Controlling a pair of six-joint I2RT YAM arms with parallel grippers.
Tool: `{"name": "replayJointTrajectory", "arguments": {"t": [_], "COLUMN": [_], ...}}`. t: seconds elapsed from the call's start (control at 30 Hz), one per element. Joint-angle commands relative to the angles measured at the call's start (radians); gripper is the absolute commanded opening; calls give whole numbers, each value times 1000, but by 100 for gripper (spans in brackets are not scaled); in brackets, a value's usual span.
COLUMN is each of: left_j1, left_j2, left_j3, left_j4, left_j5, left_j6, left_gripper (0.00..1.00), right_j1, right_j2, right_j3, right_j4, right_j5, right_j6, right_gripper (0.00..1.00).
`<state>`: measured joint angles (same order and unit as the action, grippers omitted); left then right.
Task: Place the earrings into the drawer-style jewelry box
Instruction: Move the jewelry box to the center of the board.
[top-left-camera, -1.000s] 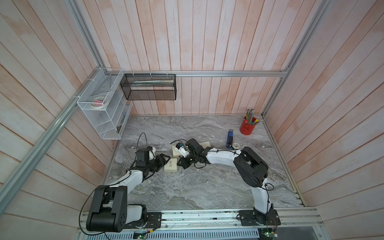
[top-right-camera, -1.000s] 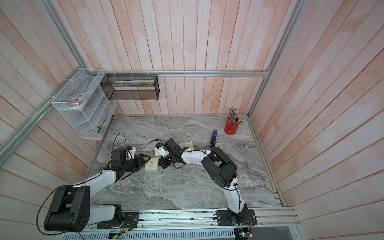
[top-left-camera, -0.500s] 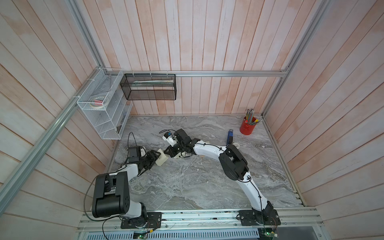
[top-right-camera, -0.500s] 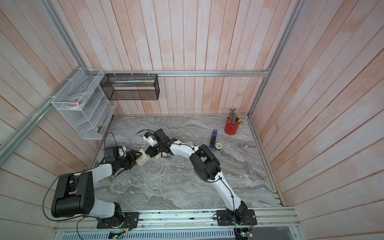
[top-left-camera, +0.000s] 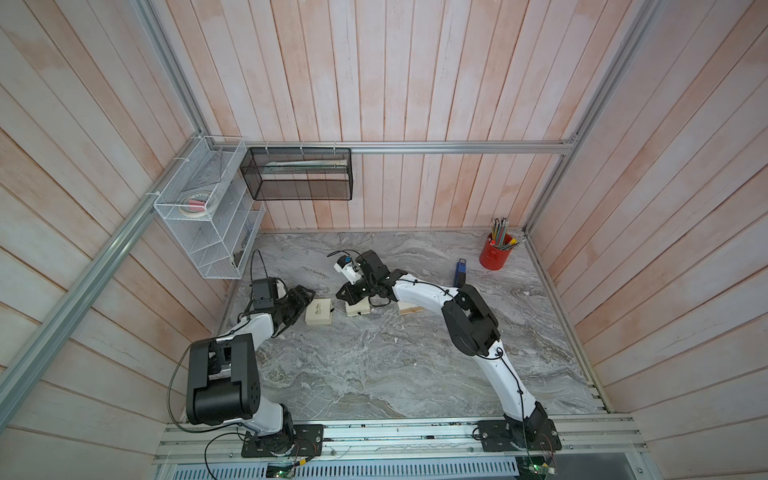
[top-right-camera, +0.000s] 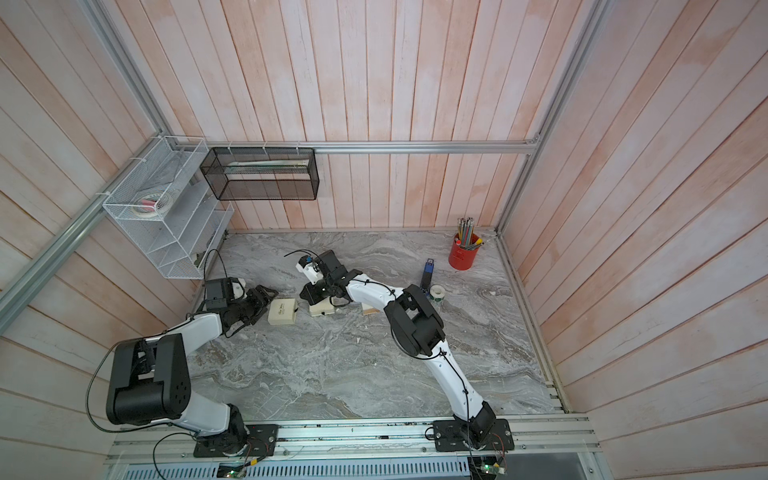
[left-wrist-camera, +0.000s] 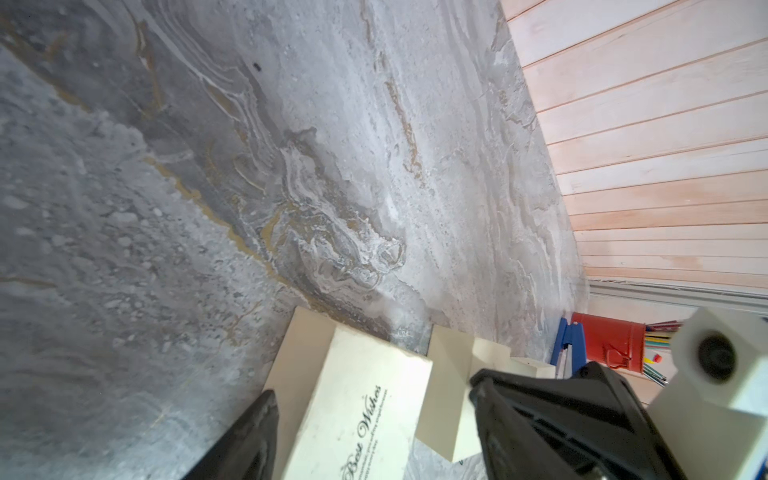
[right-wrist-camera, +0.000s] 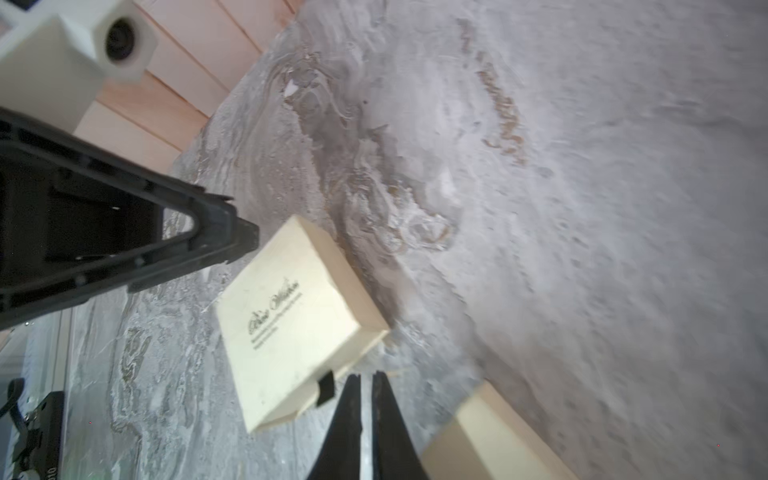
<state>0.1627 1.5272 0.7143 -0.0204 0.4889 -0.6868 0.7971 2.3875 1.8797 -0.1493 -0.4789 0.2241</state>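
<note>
Script on jewelry box (right-wrist-camera: 291, 316) read "Best Wishes"; box sat between wide left fingers (left-wrist-camera: 249, 440), right fingers (right-wrist-camera: 386, 424) nearly closed, empty, beside its black tab (right-wrist-camera: 326, 388).

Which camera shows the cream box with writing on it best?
The right wrist view: the jewelry box lies whole, lettering facing the lens. The left wrist view crops it at the frame edge; both top views show it tiny.

High stereo overviews; wrist cameras near box (left-wrist-camera: 353, 407)

Pale wooden plank walls (top-left-camera: 374, 83), grey marbled tabletop (top-left-camera: 374, 365).
</note>
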Motion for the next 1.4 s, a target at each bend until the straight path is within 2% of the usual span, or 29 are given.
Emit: {"name": "replayJointTrajectory", "arguments": {"t": [0.0, 0.13, 0.27, 0.43, 0.6, 0.8, 1.17, 1.37], "left_j1": [5, -19, -132, -246, -297, -338, -343, -349], "left_j2": [2, -46, -18, 137, 320, 465, 463, 424], "left_j3": [38, 84, 184, 348, 540, 712, 648, 585], "left_j4": [-38, -43, -53, -45, -132, -293, -391, -387], "left_j5": [-30, -33, -33, 10, 60, 89, 134, 154], "left_j6": [40, 79, 146, 192, 259, 353, 398, 404], "left_gripper": [76, 77, 77, 77, 77, 77, 76, 68], "right_j1": [-28, -67, -97, -105, -105, -107, -113, -113], "right_j2": [-109, -206, -295, -400, -470, -511, -502, -505], "right_j3": [-72, -214, -364, -514, -629, -702, -703, -713], "right_j4": [48, 72, 99, 128, 173, 200, 184, 186], "right_j5": [27, 88, 104, 115, 105, 111, 108, 90], "right_j6": [19, 37, 50, 51, 88, 110, 89, 82], "right_gripper": [11, 16, 24, 25, 25, 24, 24, 24]}}
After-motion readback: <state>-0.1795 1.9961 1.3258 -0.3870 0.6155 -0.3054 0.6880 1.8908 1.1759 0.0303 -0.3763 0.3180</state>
